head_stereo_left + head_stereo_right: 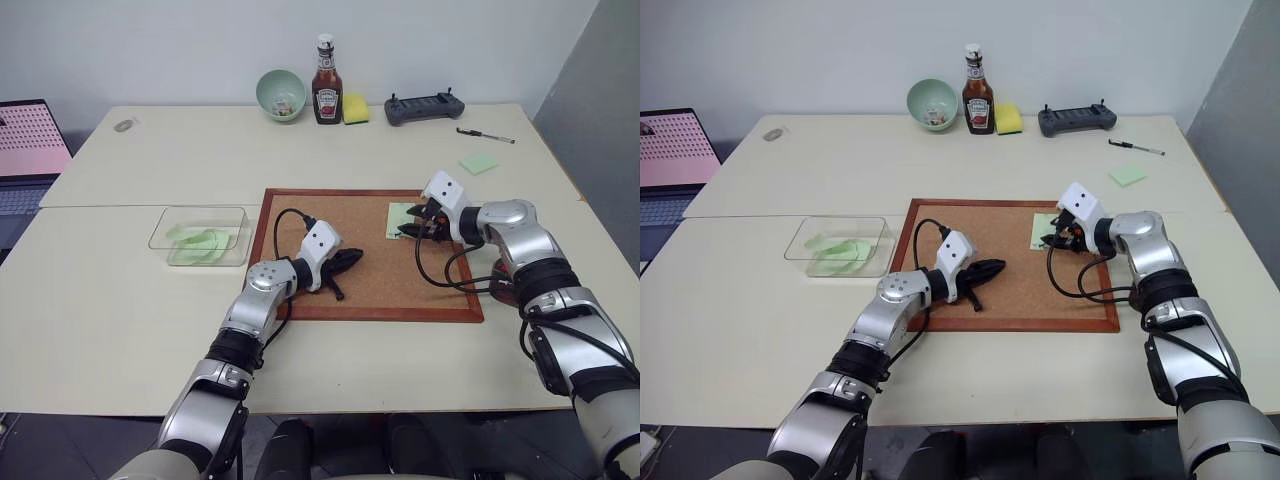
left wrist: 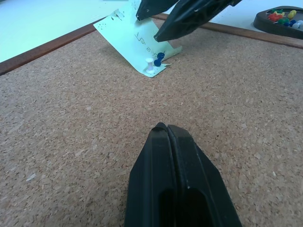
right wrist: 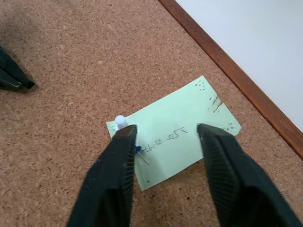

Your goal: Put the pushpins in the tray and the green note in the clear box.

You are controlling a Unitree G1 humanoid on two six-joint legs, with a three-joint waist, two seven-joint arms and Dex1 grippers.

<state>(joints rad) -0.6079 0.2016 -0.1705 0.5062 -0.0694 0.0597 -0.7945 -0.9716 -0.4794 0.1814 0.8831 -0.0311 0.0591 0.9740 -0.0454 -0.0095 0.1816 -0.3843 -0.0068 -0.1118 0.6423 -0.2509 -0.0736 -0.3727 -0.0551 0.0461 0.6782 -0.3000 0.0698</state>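
My right claw hangs spread over the green note, one pushpin unpulled, one lying loose; left claw pressed together.

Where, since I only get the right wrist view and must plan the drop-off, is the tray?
Observer: The tray sits just off the right edge of the cork board, beside the right forearm.
Operator: Anything in it?
Observer: Yes, several coloured pushpins lie in it.
Operator: And the clear box?
Observer: The clear box stands off the board's left edge, with green slips inside.
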